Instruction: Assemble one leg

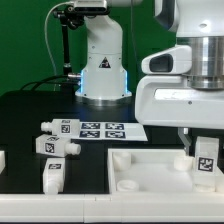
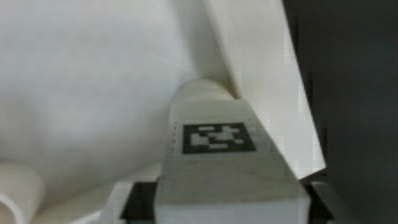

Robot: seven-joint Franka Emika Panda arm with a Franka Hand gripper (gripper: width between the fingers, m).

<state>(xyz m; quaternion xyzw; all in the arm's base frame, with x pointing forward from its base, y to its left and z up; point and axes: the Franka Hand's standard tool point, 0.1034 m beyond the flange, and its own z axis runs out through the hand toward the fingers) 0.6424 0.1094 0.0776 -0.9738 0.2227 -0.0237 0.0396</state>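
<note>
My gripper (image 1: 204,138) is at the exterior view's right, shut on a white leg (image 1: 206,160) that carries a black marker tag. It holds the leg upright over the right end of the white square tabletop (image 1: 145,172). In the wrist view the leg (image 2: 217,140) runs out between my two dark fingers (image 2: 146,200), its tagged end over the tabletop's white surface (image 2: 89,90) near its edge. The gripper (image 2: 231,208) clamps the leg's sides. The leg's lower tip and where it meets the tabletop are hidden.
Three loose white legs lie at the exterior view's left: one (image 1: 55,128) beside the marker board (image 1: 105,130), one (image 1: 52,147) below it, one (image 1: 53,176) nearer the front. The robot base (image 1: 103,65) stands behind. A white piece (image 1: 3,160) shows at the left edge.
</note>
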